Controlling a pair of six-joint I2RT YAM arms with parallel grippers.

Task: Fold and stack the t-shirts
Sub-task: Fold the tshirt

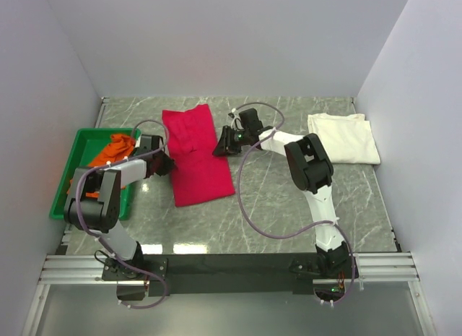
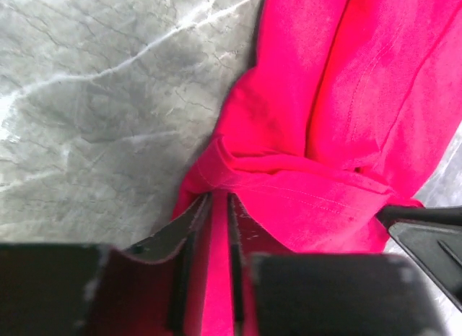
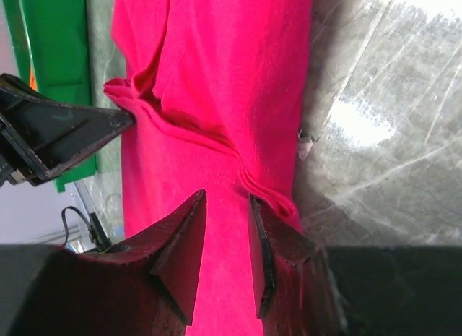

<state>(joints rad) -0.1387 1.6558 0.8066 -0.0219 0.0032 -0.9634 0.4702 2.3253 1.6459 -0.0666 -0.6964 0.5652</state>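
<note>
The crimson t-shirt [image 1: 198, 159] lies as a long folded strip left of the table's middle. A raised crease runs across it between my two grippers. My left gripper [image 1: 167, 162] is at its left edge, its narrow jaws [image 2: 219, 199] slightly open over the red cloth [image 2: 346, 97]. My right gripper [image 1: 222, 144] is at the strip's right edge. Its jaws [image 3: 227, 196] stand partly open, with smooth red cloth [image 3: 216, 76] showing in the gap. The cream t-shirt [image 1: 343, 137] lies folded at the back right. An orange t-shirt [image 1: 115, 148] sits crumpled in the bin.
A green plastic bin [image 1: 61, 191] stands at the left edge, close behind my left arm, and shows in the right wrist view as the green bin [image 3: 54, 54]. White walls close in three sides. A purple cable [image 1: 245, 213] loops over the marble table.
</note>
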